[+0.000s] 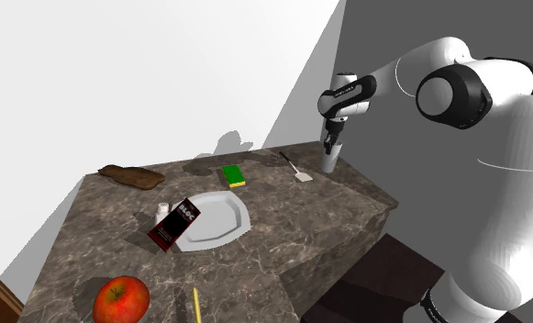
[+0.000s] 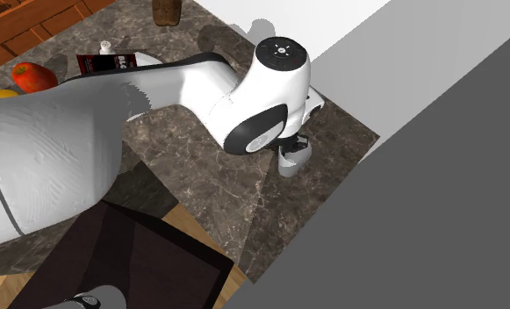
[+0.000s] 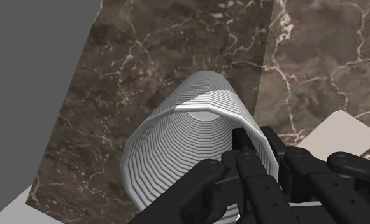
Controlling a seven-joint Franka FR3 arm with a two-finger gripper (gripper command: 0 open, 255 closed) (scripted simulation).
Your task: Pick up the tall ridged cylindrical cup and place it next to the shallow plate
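1. The counter [image 1: 283,229], one dark veined slab, carries everything. The work is at its corner by the grey wall.
2. The arm [image 1: 512,183], one, bends over that corner so that the hand comes down onto the cup's open mouth.
3. The shallow plate [image 1: 220,225], one, white, lies flat mid-counter and well apart from the cup. Its side toward the sponge is bare counter, which I judge the better landing spot.
4. The brown board [image 1: 131,174], one, lies at the far edge, out of the way.
5. The apple [image 1: 121,300], one, red, sits at the shoulder view's lower left and plays no part.
6. The black carton [image 1: 174,226], one, overlaps the plate's rim on the shoulder view's left, so that side is taken.
7. The ridged cup [image 3: 177,146], one, pale, stands upright near the counter's corner. It looks not yet lifted.
8. The gripper [image 3: 253,139], one, has one finger inside the cup's mouth and the other outside. It appears clenched on the wall between them, a rim pinch that suits the approach from above.
9. The small things lie between cup and plate or beyond:
   - one green sponge [image 1: 233,175]
   - one spatula [image 1: 298,169]
   - one yellow pencil [image 1: 197,305]
   - one white shaker [image 1: 163,211], just beside the carton
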